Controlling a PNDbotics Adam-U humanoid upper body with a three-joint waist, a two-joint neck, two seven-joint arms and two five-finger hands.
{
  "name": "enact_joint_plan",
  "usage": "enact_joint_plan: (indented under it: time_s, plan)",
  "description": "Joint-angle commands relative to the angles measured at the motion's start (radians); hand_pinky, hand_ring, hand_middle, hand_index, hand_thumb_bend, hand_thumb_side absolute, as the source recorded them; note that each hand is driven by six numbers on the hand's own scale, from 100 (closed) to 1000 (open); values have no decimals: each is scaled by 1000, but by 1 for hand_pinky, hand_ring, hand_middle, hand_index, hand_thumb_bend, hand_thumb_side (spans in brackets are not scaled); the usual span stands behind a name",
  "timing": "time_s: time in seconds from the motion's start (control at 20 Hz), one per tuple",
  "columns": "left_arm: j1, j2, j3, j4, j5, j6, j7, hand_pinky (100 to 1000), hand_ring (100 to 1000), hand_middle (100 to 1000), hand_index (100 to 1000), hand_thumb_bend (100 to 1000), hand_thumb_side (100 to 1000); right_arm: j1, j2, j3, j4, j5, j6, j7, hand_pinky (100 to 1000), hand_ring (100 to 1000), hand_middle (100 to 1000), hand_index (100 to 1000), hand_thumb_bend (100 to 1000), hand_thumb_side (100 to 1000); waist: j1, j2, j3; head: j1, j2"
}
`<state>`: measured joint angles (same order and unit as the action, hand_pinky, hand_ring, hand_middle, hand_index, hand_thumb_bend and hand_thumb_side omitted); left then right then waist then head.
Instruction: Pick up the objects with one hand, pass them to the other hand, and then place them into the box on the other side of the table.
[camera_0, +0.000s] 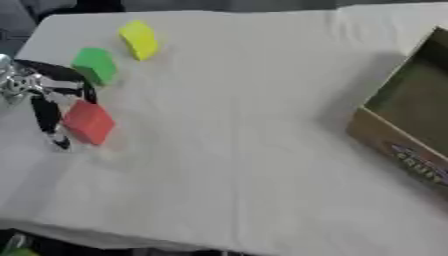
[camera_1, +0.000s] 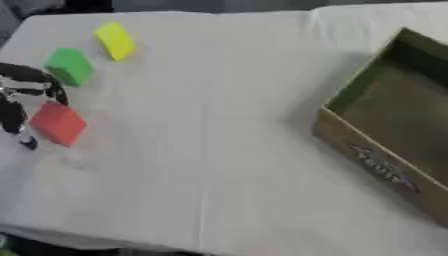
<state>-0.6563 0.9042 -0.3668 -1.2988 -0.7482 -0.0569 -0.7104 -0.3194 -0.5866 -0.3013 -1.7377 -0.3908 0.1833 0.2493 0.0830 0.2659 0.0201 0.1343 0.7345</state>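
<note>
Three blocks lie at the left of the white table (camera_0: 236, 150): a yellow block (camera_0: 139, 39) farthest back, a green block (camera_0: 94, 65) in front of it, and a red block (camera_0: 88, 122) nearest me. My left hand (camera_0: 45, 92), black and silver, comes in from the left edge and sits at the red block. One finger (camera_0: 54, 131) runs down the block's left side and the others curl over its upper corner, but the block is not pinched between them. Whether the block is off the cloth I cannot tell. My right hand shows in no view.
An open cardboard box (camera_1: 385, 165) with a dark green inside stands at the right edge of the table. A wide stretch of white cloth lies between the blocks and the box. The table's front edge runs along the bottom.
</note>
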Motion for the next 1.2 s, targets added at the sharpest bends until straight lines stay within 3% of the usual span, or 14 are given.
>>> enact_joint_plan:
  time_s: [0.05, 0.75, 0.95, 1.2]
  plan:
    - [-11, 21, 17, 4, -12, -5, 29, 771, 819, 752, 788, 667, 100, -9, -26, -4, -9, 6, -3, 7, 1000, 843, 1000, 963, 100, 785, -6, 2, 1, 4, 0]
    - [0, 3, 24, 48, 24, -5, 149, 687, 708, 576, 609, 518, 100, -9, -25, -5, -9, 7, -3, 10, 1000, 844, 1000, 963, 100, 787, -8, 4, 0, 9, 2]
    - [5, 2, 25, 51, 49, 1, 185, 655, 628, 492, 520, 472, 100, -10, -26, -4, -9, 7, -3, 10, 1000, 844, 1000, 964, 100, 787, -8, 4, -1, 10, 2]
    - [29, 20, 49, -10, 119, 25, 197, 621, 568, 432, 471, 404, 100, -9, -26, -6, -10, 7, -3, 9, 1000, 844, 1000, 964, 100, 786, -8, 5, 1, 8, 4]
